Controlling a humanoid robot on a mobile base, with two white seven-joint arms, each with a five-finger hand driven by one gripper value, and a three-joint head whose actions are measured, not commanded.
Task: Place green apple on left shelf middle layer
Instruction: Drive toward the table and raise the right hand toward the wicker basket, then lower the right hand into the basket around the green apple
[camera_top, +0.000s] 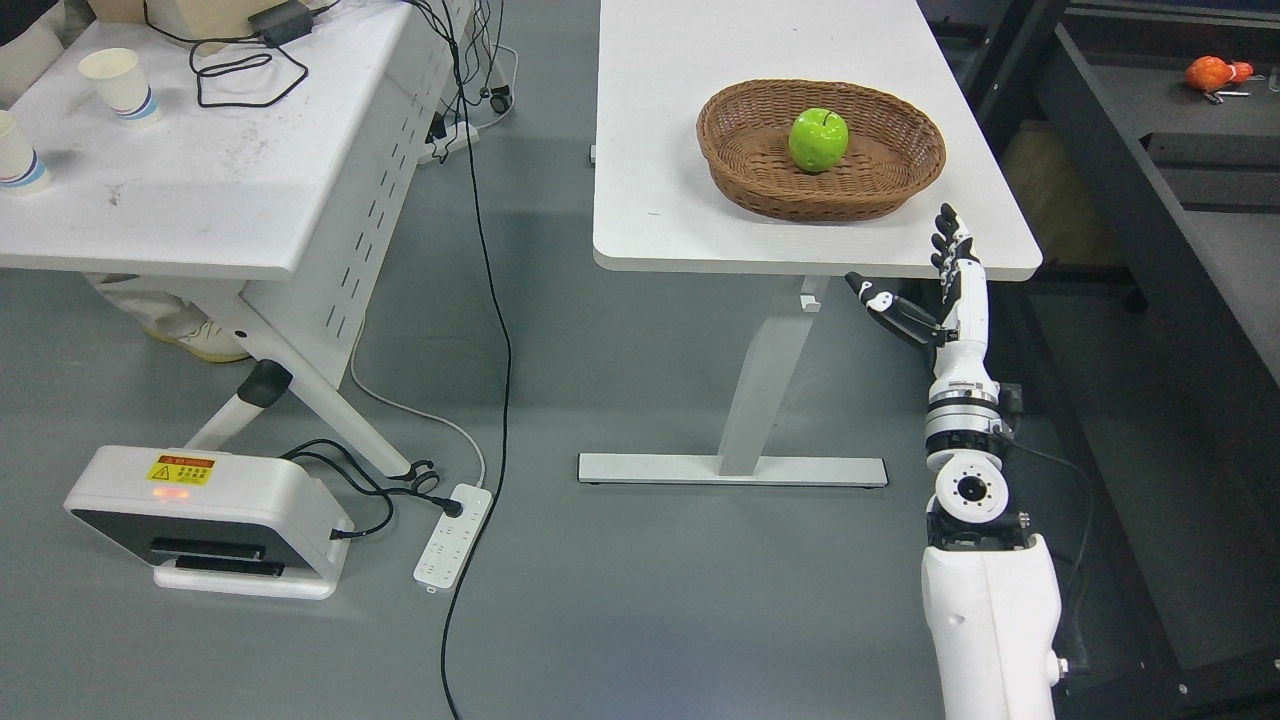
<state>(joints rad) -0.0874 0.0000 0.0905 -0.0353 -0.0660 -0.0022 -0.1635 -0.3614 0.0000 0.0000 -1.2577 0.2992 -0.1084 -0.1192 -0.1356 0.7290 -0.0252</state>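
Bright, even overhead light, sharp focus throughout. Soft shadows under both white tables (800, 230) on grey floor (620, 600). Mild glare on tabletops, washing out surface detail. Dark, underexposed at right around black shelf (1180, 200). Slight wide-angle bending near edges. No motion blur.

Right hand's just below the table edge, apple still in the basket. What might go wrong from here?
1. The right hand, fingers spread, sits at the table edge; rising straight could clip it.
2. The green apple lies loose in the shallow wicker basket; a nudge may roll it or shove the basket.
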